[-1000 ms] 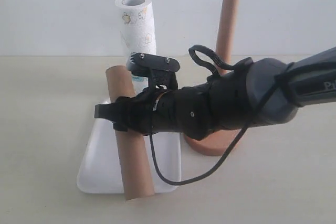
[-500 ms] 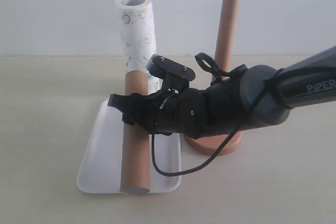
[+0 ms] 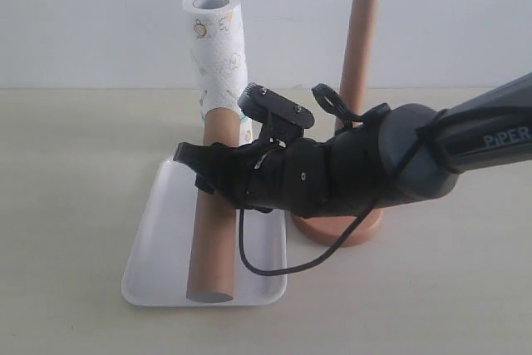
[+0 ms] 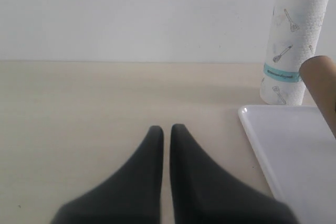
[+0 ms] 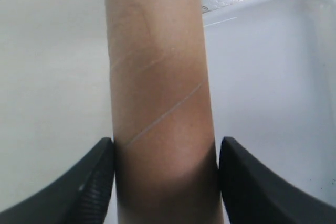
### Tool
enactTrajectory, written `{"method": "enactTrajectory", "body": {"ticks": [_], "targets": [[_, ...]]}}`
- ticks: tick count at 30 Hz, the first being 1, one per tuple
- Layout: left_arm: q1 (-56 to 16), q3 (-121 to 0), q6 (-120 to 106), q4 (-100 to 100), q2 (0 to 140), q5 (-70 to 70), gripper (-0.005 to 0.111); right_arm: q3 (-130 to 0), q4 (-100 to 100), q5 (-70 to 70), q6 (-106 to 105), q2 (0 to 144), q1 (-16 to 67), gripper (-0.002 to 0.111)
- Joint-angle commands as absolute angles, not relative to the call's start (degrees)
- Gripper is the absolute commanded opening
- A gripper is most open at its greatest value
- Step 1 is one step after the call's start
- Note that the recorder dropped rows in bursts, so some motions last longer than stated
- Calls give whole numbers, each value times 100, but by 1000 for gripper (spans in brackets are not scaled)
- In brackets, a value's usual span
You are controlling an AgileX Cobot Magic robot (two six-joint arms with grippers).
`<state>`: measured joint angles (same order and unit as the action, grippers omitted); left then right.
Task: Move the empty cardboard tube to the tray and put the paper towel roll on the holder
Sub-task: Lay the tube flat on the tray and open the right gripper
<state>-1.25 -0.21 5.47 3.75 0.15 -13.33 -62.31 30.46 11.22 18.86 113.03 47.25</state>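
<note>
The right gripper (image 3: 209,179) is clamped across the empty cardboard tube (image 3: 211,247), toward its far half. The tube's long axis runs lengthwise along the tray (image 3: 158,239), with its open near end at the tray's front rim. The paper towel roll (image 3: 214,47) stands upright just behind the tray, and the holder (image 3: 357,56) stands beside it. The left gripper (image 4: 166,129), off the tray, is pinched nearly together and holds nothing.
</note>
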Motion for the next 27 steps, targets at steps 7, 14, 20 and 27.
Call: {"method": "enactTrajectory", "body": {"ticks": [7, 14, 20, 27], "targets": [[-112, 0, 540, 361, 0, -1324, 4, -6265, 3118, 1557, 1899, 11794, 4684, 1], [-112, 0, 540, 361, 0, -1324, 4, -6265, 3162, 1645, 1995, 11797, 4684, 1], [-112, 0, 540, 361, 0, -1324, 4, -6265, 3162, 1657, 2008, 11797, 4684, 9], [-112, 0, 540, 361, 0, -1335, 4, -6265, 3162, 1646, 1958, 11797, 4684, 57]]}}
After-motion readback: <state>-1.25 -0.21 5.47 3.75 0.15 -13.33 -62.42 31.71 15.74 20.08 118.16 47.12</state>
